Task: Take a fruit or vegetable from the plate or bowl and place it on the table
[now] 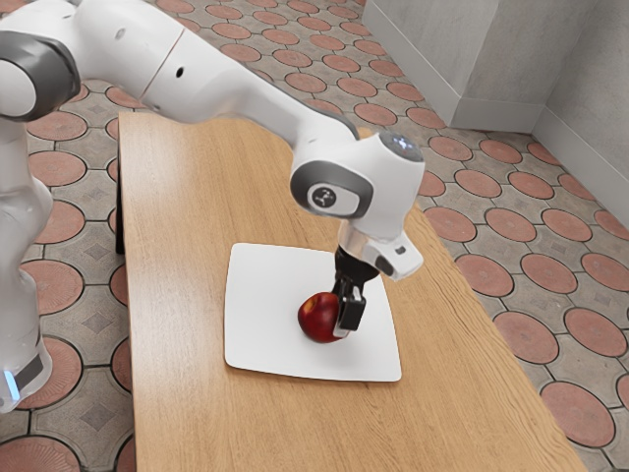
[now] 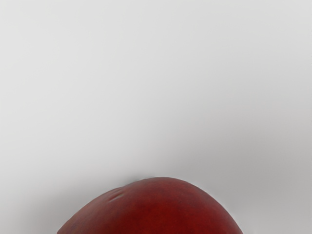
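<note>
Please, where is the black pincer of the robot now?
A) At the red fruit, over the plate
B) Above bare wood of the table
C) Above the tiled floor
A: the pincer is down at the red fruit, within the white plate's outline.

Gripper (image 1: 342, 327) at red fruit (image 1: 316, 320), white plate (image 1: 260, 339), wooden table (image 1: 182, 295)

Red fruit (image 1: 315, 319) partly out of sight behind the pincer (image 1: 344, 326)

The arm (image 1: 226, 84) reaches in from the exterior view's upper left, wrist (image 1: 362, 187) bent down; the gripper (image 1: 342, 320) points downward inside the plate's (image 1: 260, 334) edge at the exterior view's right.
</note>
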Robot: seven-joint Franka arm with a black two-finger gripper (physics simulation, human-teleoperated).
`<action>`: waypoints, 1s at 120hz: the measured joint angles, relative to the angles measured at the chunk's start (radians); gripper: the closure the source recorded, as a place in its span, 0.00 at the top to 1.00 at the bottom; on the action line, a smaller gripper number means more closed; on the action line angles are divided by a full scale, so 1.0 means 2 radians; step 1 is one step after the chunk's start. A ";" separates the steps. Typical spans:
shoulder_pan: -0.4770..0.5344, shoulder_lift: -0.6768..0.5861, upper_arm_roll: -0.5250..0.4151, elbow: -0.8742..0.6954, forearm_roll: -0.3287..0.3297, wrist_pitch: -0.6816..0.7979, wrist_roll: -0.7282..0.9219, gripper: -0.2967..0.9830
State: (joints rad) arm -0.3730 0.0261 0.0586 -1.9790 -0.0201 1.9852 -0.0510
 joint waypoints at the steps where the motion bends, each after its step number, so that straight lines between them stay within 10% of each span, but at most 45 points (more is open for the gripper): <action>1: 0.000 0.000 0.000 0.000 0.000 0.000 0.000 0.75; 120: -0.002 -0.052 0.002 -0.054 -0.007 0.000 -0.021 0.77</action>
State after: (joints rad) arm -0.3762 -0.0780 0.0628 -2.0873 -0.0348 1.9848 -0.0939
